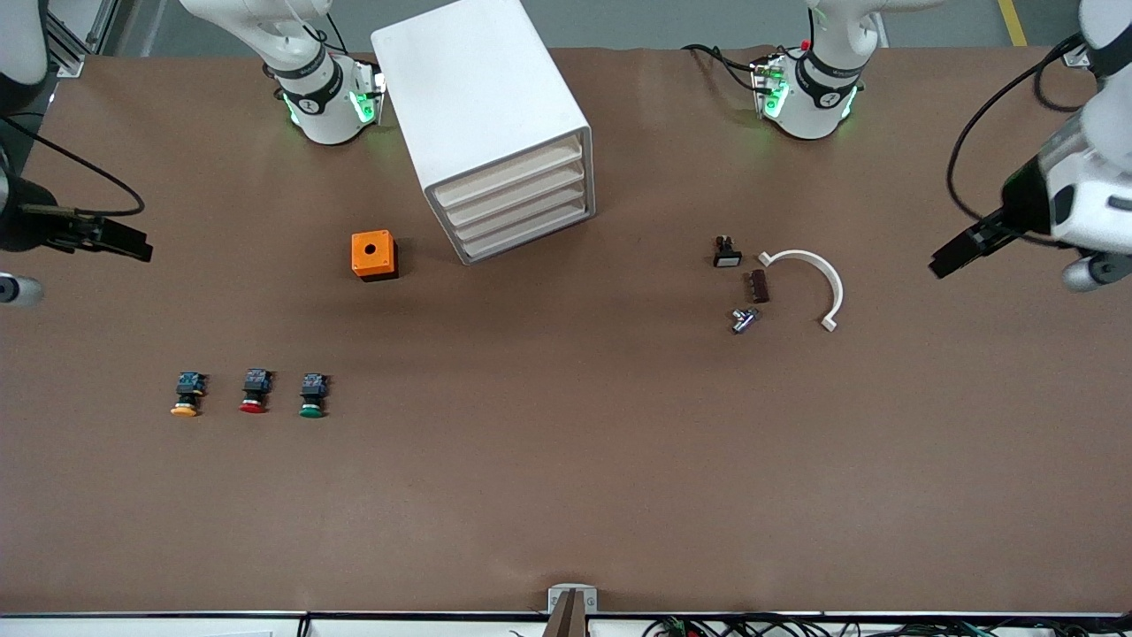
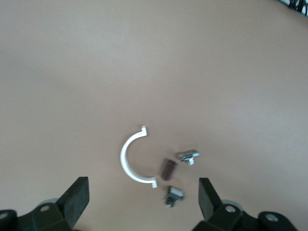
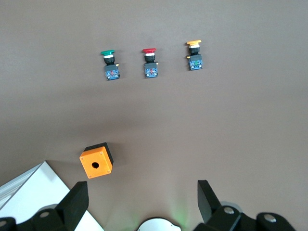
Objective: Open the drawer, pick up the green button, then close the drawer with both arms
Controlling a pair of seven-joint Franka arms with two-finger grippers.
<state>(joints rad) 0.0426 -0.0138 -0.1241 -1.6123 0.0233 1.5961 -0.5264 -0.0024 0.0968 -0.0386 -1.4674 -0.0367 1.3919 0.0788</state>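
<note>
The drawer cabinet [image 1: 495, 124] stands shut on the desk [image 1: 566, 495]. The green button [image 1: 312, 395] lies nearer the camera, cap toward it, closest to the right pincer [image 1: 133, 243]; left pincer [image 1: 946, 261] moves, both wide, empty.

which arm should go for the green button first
Right. The right gripper hangs open at the right arm's end of the table, the same end where the green button lies in a row with two others. The left gripper, also open, is over the opposite end, near the white clamp.
</note>
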